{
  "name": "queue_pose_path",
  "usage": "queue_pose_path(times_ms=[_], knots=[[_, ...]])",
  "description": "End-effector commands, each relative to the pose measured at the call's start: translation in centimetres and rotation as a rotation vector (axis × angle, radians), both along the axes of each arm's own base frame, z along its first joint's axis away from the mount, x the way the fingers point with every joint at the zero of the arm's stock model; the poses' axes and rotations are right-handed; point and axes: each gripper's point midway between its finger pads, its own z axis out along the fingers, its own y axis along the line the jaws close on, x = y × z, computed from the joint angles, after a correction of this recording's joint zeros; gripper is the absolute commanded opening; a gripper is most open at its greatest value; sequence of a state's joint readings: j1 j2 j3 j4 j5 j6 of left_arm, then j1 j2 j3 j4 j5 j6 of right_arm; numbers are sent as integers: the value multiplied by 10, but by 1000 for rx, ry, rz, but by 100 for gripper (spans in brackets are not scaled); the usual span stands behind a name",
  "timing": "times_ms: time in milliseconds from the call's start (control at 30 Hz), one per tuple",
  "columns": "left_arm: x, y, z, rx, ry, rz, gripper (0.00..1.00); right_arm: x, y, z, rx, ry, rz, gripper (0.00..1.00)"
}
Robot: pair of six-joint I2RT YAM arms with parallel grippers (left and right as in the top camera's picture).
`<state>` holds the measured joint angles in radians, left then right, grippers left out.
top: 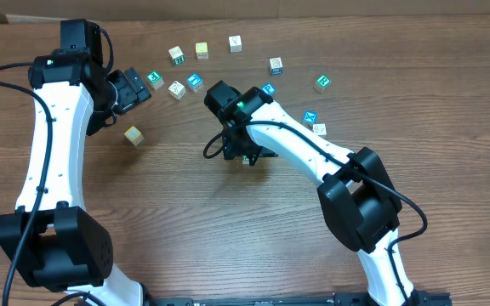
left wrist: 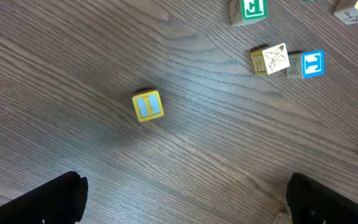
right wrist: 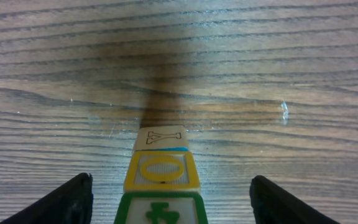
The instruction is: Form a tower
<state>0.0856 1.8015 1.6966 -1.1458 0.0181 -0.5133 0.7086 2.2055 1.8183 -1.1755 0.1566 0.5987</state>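
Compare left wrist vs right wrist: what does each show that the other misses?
Left wrist only: loose cubes, a yellow-framed cube alone, a green-letter cube, a pale cube beside a blue cube. Right wrist only: the tower, Y, yellow O and green faces in line, untouched inside the open right gripper. Both: wood-grain table, own dark fingers wide apart at the bottom corners.

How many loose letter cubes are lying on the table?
12: eleven cubes curve across the far side, one yellow cube alone by the left arm. Arms may hide more.
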Motion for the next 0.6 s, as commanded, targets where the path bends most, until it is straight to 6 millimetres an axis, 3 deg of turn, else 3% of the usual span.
queue_pose_path(times_ms=[0, 233, 567], knots=[[0, 0, -5, 11, 14, -18, 99, -2, 0, 4, 8, -8, -1, 73], [0, 1, -5, 11, 14, -18, 100, -2, 0, 3, 12, -12, -1, 59], [0, 1, -5, 11, 14, -18, 100, -1, 1, 3, 19, -18, -27, 57]])
